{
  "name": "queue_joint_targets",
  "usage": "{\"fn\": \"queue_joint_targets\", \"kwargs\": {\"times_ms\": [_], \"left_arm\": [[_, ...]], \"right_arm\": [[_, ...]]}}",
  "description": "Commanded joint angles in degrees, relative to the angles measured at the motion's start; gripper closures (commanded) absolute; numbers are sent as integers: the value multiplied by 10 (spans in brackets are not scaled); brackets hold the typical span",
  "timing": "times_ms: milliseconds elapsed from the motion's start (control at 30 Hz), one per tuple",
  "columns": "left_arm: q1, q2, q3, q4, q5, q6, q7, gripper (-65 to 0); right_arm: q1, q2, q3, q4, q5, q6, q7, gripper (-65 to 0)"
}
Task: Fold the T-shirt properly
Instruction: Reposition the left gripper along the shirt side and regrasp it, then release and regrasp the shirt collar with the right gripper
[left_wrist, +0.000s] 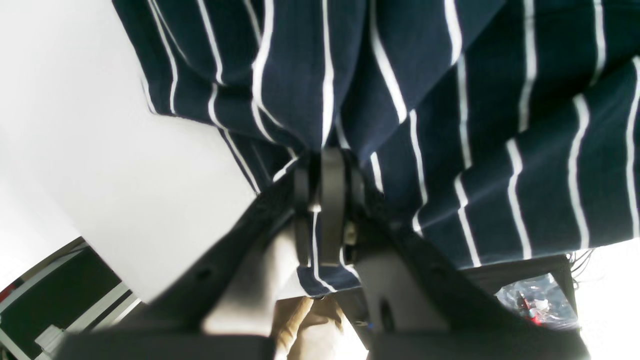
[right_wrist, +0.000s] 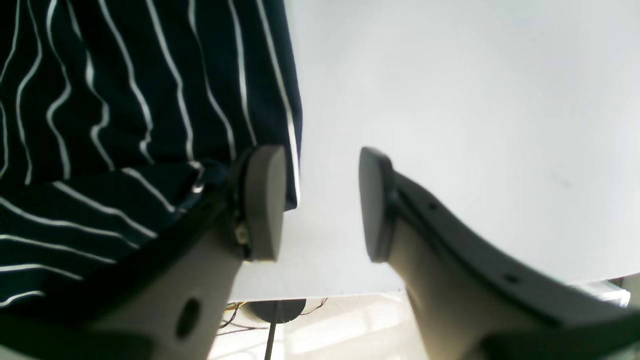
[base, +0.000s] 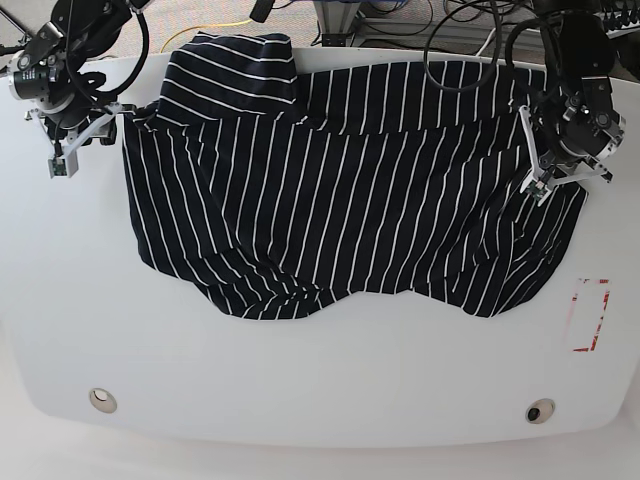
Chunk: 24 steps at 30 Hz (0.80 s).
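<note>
Lying spread on the white table, the T-shirt, uncontained.

One T-shirt is counted, spread between the two end effectors. Two end effectors are seen: the left end effector and the right end effector. One tabletop is counted beneath them, with two round holes, one and another.

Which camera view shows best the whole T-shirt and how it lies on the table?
The base view: there the whole T-shirt lies spread on the white table, its outline partly hidden by the left gripper. The left wrist view shows bunched striped cloth at the shut left gripper. The right wrist view shows one edge beside the open right gripper.
</note>
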Motion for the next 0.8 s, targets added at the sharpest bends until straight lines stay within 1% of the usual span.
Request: {"fn": "queue_joint_targets", "kwargs": {"times_ms": [0,133,200,267,433,533,600,767], "left_arm": [[-2,-8,-4,10,4,-1,-1,0],[-1,-8,-7,10,6,-1,-1,0],[-1,-5,-20,10,7,-1,-1,0],[-2,6,-39,10,8,-1,-1,0],[-1,6,-52,10,8,-1,-1,0],[-1,6,-52,10,8,-1,-1,0],[-1,6,-51,10,8,-1,-1,0],[0,6,-51,9,8,-1,-2,0]], "right_arm": [[1,17,12,10,46,-1,-14,-303],[-20,19,76,8,136,-1,-14,-461],[-37,15,79,-4,171,-1,-14,-515],[-48,14,80,-25,198,-1,-14,-523],[-78,13,79,-98,256,-1,-14,-523],[-84,13,78,-115,285,-1,-14,-523],[-86,10,73,-115,293,-1,-14,-523],[-115,1,27,-117,296,-1,-14,-523]]}}
